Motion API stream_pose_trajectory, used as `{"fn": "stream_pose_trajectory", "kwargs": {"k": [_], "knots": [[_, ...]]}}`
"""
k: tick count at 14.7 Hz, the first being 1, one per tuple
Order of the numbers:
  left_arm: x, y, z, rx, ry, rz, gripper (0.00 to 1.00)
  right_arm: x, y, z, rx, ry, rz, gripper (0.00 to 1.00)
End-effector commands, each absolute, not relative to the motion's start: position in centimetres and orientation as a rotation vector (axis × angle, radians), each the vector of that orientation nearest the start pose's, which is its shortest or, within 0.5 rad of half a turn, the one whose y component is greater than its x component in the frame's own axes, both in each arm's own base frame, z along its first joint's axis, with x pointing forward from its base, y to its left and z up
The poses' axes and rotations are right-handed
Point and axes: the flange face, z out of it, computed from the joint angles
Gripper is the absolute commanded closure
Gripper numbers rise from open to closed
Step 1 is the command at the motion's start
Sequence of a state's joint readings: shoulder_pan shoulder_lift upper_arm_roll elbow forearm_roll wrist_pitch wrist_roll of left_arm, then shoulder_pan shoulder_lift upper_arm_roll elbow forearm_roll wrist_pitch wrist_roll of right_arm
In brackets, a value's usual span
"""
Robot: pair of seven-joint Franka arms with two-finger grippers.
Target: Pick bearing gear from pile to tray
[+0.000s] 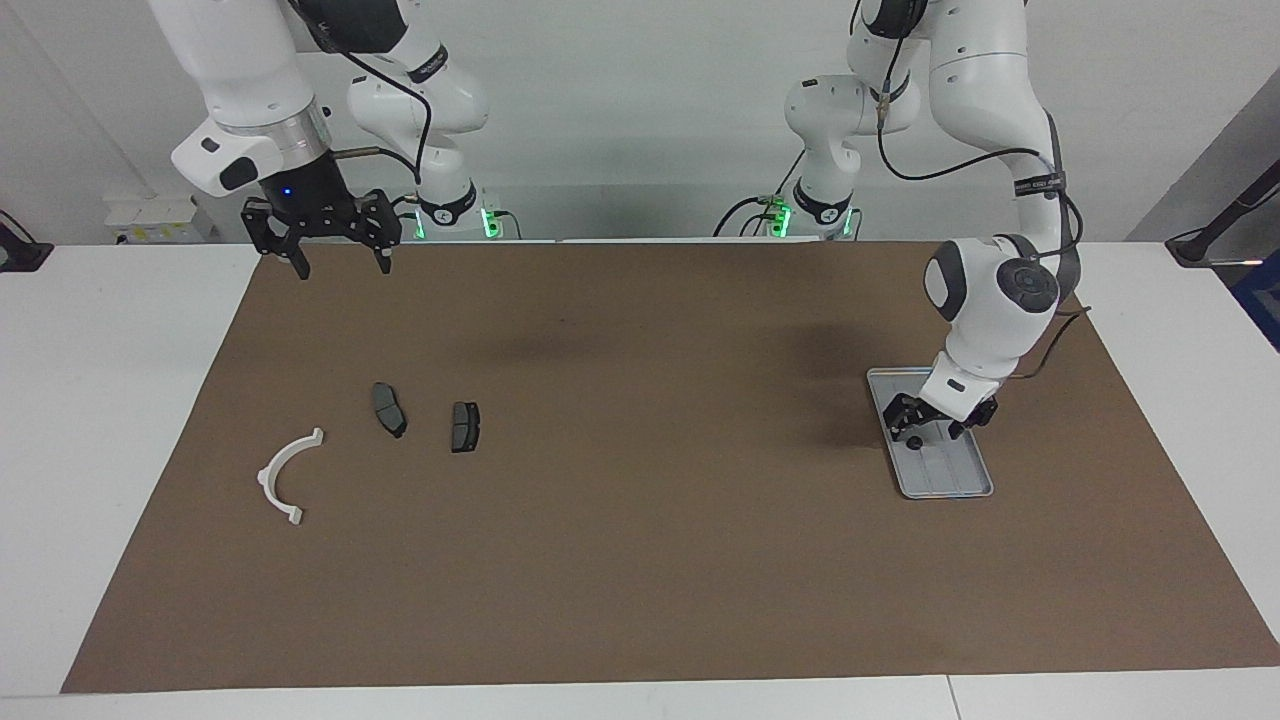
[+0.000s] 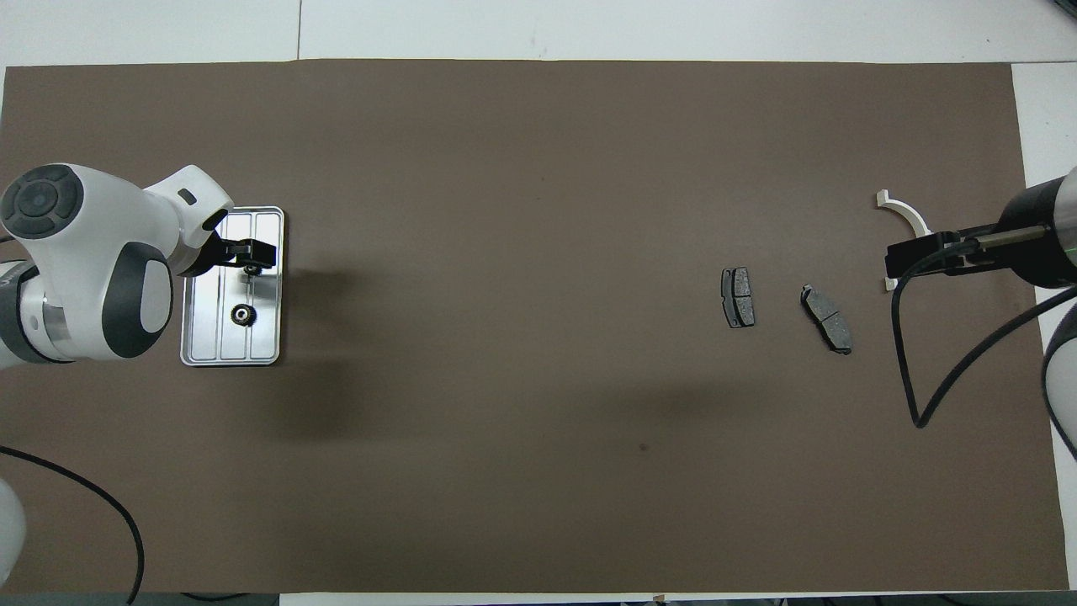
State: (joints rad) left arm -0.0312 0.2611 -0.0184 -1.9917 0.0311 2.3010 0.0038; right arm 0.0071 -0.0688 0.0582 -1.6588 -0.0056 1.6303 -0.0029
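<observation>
The silver tray (image 1: 955, 482) (image 2: 220, 347) lies at the left arm's end of the mat. My left gripper (image 1: 936, 427) (image 2: 246, 252) hangs just above it, open and holding nothing. A small black bearing gear (image 1: 913, 441) (image 2: 251, 270) lies in the tray under the fingertips. A second gear (image 2: 242, 315) rests in the tray nearer to the robots. The pile at the right arm's end holds a white half-ring bracket (image 1: 285, 476) (image 2: 905, 210) and two dark brake pads (image 1: 389, 408) (image 2: 738, 296). My right gripper (image 1: 340, 262) (image 2: 925, 251) waits open in the air, over the white bracket.
A brown mat (image 1: 640, 560) covers most of the white table. The second brake pad (image 1: 465, 426) (image 2: 827, 318) lies beside the first. A black cable (image 2: 917, 404) loops down from the right arm, and its shadow falls on the mat's middle.
</observation>
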Motion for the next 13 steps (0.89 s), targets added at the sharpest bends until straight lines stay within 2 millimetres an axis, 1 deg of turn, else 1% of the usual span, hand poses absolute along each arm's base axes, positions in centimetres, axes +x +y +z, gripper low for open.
{"fn": "stream_pose_trajectory", "kwargs": {"k": [1,3,6,11,13], "knots": [[59.3,-1.8,36.4,-3.121,0.161,-0.041,0.0,53.2,3.5,62.6,-3.126,-0.135,-0.071,0.0],[58.8,-1.2,37.6,-3.114,0.173,-0.018,0.0,53.2,3.5,62.6,-3.126,-0.135,-0.069,0.0],[58.3,-1.3,40.0,-3.109,0.17,-0.047,0.0,53.2,3.5,62.6,-3.126,-0.135,-0.074,0.0],[56.8,-1.2,46.5,-3.105,0.143,-0.126,0.0,53.2,3.3,62.7,-3.126,-0.133,-0.076,0.0],[55.9,-1.0,49.8,-3.1,0.129,-0.197,0.0,53.2,3.3,62.7,-3.126,-0.133,-0.076,0.0]]}}
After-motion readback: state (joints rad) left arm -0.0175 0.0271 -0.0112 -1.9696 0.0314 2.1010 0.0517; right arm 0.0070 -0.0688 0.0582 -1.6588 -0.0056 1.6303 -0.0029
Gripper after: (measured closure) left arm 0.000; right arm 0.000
